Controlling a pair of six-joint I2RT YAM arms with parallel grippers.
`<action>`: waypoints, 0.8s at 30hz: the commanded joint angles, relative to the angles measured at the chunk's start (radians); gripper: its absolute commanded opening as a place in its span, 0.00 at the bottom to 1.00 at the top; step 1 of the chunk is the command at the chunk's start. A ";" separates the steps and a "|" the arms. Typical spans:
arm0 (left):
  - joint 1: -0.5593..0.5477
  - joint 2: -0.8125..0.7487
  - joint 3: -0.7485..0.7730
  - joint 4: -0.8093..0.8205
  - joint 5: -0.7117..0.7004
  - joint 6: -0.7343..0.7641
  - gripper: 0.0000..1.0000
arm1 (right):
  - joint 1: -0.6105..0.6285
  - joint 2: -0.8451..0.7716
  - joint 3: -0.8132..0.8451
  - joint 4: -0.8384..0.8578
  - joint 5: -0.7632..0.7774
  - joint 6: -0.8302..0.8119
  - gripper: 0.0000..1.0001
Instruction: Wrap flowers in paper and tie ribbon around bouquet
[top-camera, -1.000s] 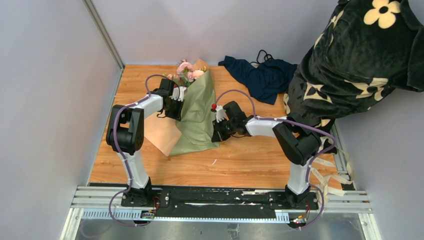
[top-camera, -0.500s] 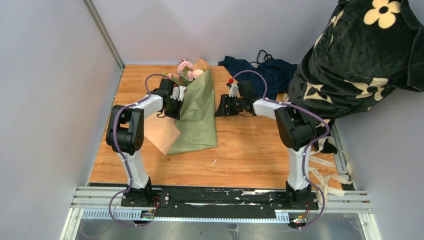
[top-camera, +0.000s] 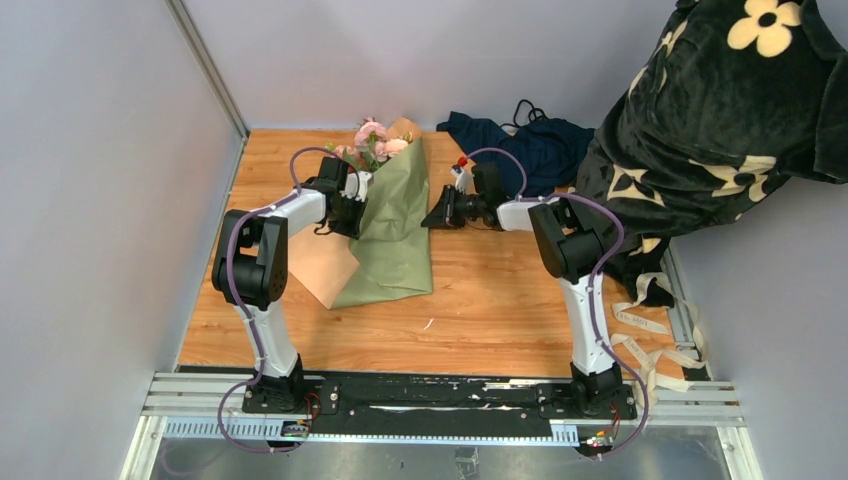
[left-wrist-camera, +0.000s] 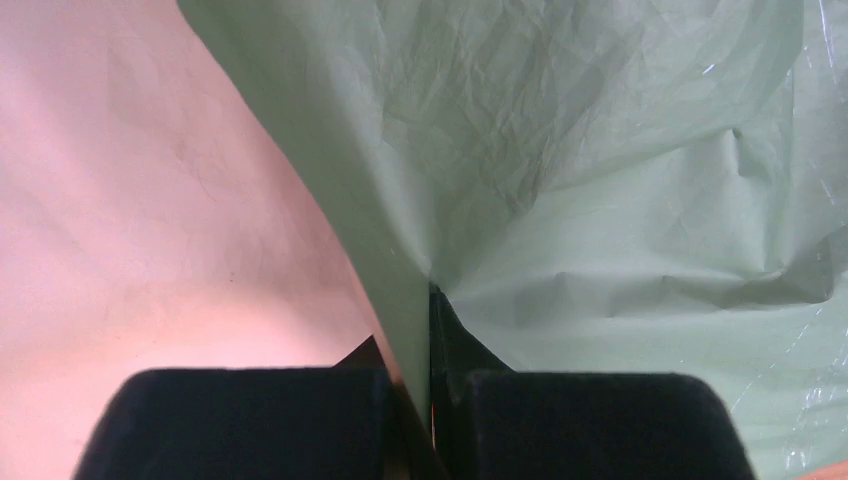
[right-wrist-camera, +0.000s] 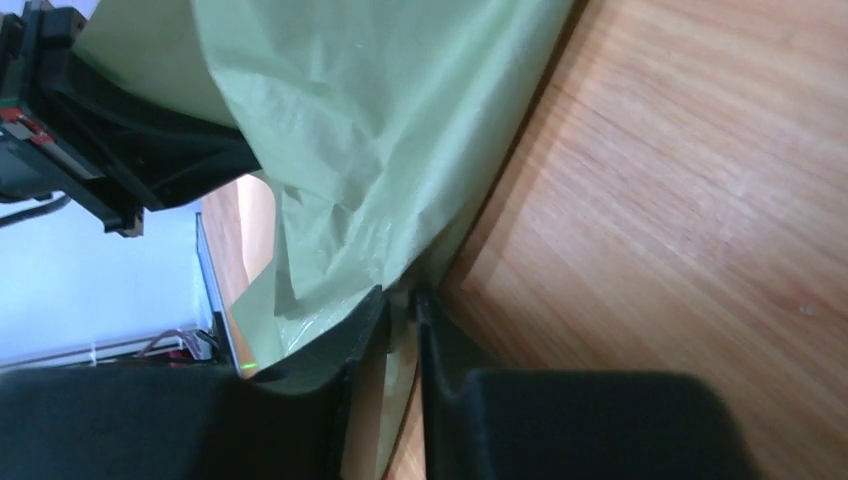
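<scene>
Half done, I'd say: paper (top-camera: 398, 225) covers the flowers (top-camera: 372, 138), no ribbon on yet. My left tool (left-wrist-camera: 430, 385) pinches a paper fold. My right tool (right-wrist-camera: 402, 330) sits narrow on its edge.

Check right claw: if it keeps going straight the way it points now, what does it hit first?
Probably the paper. The right claw points left at the sage-green wrap's right edge, which already sits between its fingertips. Beyond that is the left claw, though depth is unclear.

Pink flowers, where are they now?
In the top view, the flowers peek from the paper at the table's far side, beside the left gripper.
</scene>
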 joint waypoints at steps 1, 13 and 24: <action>0.009 0.047 -0.026 -0.024 -0.075 0.029 0.00 | 0.002 0.025 -0.057 0.083 -0.027 0.083 0.08; -0.078 0.043 0.027 -0.034 0.061 0.066 0.00 | -0.063 -0.281 -0.538 0.286 0.129 0.074 0.00; -0.121 0.084 0.048 -0.057 0.156 0.040 0.00 | -0.118 -0.582 -0.665 -0.137 0.348 -0.231 0.18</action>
